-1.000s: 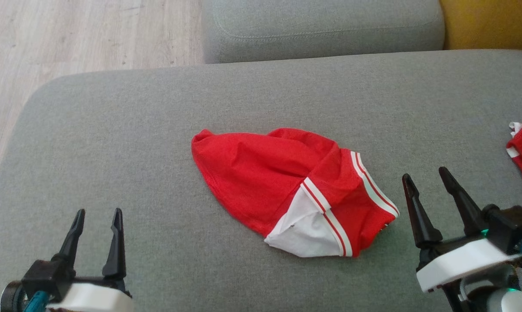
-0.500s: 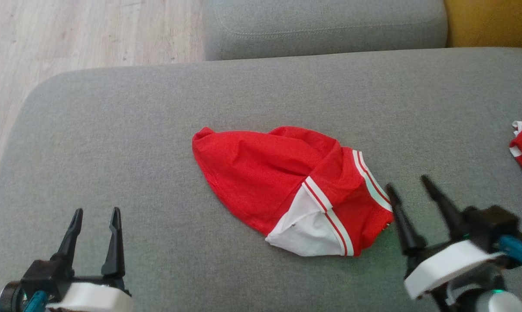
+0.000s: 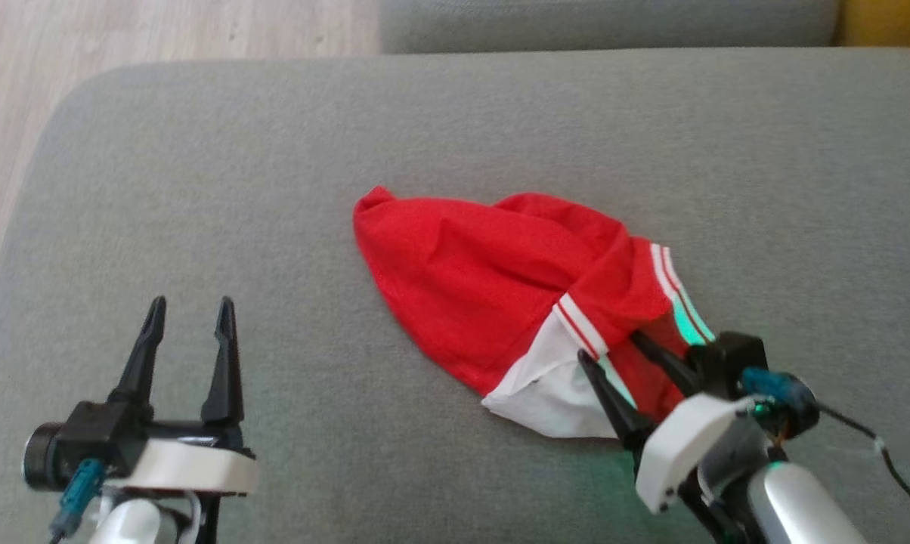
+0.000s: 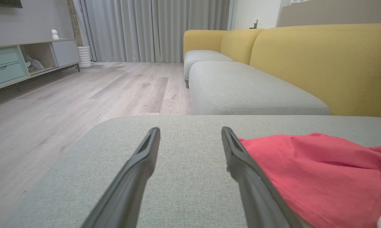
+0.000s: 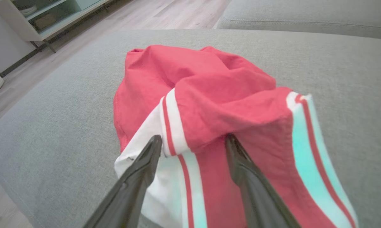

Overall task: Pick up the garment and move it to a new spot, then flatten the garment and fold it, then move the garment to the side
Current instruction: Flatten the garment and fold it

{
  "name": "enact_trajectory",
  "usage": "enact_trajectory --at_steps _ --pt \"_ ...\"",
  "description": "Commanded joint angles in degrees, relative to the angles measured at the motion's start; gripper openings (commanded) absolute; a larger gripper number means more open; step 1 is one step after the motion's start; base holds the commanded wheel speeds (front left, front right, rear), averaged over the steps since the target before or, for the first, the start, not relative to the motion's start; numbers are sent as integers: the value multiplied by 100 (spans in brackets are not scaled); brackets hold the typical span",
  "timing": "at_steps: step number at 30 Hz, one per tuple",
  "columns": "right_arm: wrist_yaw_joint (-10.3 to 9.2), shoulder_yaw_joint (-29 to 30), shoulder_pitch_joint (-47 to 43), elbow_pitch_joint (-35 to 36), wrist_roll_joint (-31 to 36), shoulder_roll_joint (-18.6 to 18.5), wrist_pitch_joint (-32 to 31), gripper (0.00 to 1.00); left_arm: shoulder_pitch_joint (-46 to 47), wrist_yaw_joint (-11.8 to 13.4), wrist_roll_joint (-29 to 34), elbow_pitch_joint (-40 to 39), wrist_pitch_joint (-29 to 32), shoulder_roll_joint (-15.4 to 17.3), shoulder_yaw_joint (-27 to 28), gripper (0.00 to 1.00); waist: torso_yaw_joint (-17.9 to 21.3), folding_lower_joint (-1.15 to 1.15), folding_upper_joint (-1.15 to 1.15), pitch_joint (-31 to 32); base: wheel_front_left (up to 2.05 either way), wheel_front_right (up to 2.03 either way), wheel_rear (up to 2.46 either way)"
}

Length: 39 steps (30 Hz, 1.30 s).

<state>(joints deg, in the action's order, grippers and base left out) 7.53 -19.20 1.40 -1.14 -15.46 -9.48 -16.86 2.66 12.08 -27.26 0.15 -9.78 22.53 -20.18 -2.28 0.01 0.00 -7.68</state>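
Between right tool (image 3: pixel 608 346) fingers (image 3: pixel 612 397), garment (image 3: pixel 485 279) hem.

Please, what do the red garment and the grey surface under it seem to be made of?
The red garment looks like thin soft knit, probably cotton or jersey, matte; it crumples into soft folds. The grey sofa cushion looks like woven upholstery fabric, matte; a fine flecked weave shows, with rounded padded edges.
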Motion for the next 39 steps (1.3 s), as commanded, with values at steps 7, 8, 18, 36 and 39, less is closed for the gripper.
enact_trajectory --at_steps 7,8,18,36,39 --pt "-4 47 528 -580 130 188 84 3 478 -54 112 71 -244 -78 111 100 -309 -1 0 -219 0 0 0" --pt "-4 92 558 -634 143 196 110 0 495 -57 121 87 -269 -104 99 100 -336 -1 0 -237 0 0 0" --pt "-4 -86 447 362 -11 -47 167 0 436 -64 154 234 -447 -259 120 100 -488 -1 0 -109 0 0 0" --pt "-4 -995 3099 1173 -628 578 788 0 381 -175 113 412 -503 -353 150 100 -282 -1 0 208 0 0 0" --pt "-4 -459 2965 998 -590 612 872 0 370 -183 104 417 -505 -343 155 100 -203 -1 0 204 0 0 0"
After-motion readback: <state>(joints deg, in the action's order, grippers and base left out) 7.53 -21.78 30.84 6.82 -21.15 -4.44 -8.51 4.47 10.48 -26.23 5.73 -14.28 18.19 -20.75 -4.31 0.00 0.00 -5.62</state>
